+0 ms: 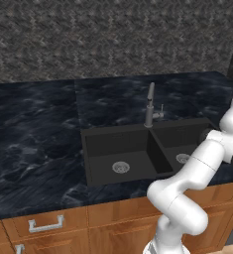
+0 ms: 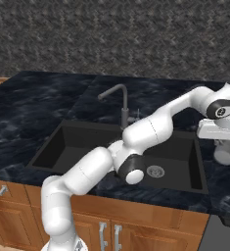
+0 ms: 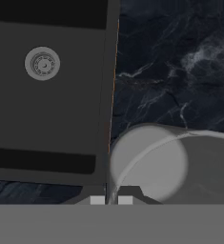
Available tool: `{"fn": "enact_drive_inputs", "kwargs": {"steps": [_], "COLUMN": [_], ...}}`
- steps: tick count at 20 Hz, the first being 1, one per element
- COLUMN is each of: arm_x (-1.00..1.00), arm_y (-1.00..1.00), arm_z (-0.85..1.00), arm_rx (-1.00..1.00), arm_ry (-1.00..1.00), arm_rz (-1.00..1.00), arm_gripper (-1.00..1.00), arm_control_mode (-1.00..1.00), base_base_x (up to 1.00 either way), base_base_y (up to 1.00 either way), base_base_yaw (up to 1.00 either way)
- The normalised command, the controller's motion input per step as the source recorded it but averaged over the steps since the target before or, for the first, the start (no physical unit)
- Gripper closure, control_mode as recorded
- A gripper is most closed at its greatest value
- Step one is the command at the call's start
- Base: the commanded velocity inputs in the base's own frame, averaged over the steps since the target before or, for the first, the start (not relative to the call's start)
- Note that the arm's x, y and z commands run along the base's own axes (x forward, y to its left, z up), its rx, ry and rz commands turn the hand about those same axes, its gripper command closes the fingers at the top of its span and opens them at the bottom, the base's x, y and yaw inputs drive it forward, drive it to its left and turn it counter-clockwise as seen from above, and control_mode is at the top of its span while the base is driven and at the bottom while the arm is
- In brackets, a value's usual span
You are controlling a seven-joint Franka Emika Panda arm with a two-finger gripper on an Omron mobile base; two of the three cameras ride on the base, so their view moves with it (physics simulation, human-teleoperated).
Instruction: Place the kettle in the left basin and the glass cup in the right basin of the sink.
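Observation:
The glass cup is a pale translucent cup just right of the sink, over the dark counter. My gripper comes down on it from above and is shut on its rim. In the hand view, the glass cup has its wall pinched between my gripper's two tips, beside the right basin and its silver drain. The left basin holds only its drain. The right basin is partly crossed by my arm. The kettle is out of view.
A slim grey tap stands behind the dividing wall. Dark marble counter runs on both sides of the sink. Wooden drawers with metal handles lie below, and a rough stone wall stands behind.

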Motion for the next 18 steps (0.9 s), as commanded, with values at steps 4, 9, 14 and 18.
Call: {"fn": "enact_drive_inputs", "kwargs": {"steps": [4, 9, 14, 18], "arm_x": [-0.07, -0.21, -0.16, 0.0], "arm_y": [0.36, 0.4, 0.34, 0.06], "arm_z": [0.49, 0.49, 0.41, 0.1], "arm_rx": [0.0, 0.0, 0.0, 0.0], "arm_ry": [0.0, 0.0, 0.0, 0.0], "arm_rz": [0.05, 0.06, 0.07, 0.01], "arm_gripper": [1.0, 1.0, 1.0, 1.0], "arm_control_mode": [-1.0, -1.0, -1.0, -1.0], "base_base_x": [0.0, 0.0, 0.0, 0.0], "base_base_y": [0.0, 0.0, 0.0, 0.0], "base_base_yaw": [0.0, 0.0, 0.0, 0.0]}}
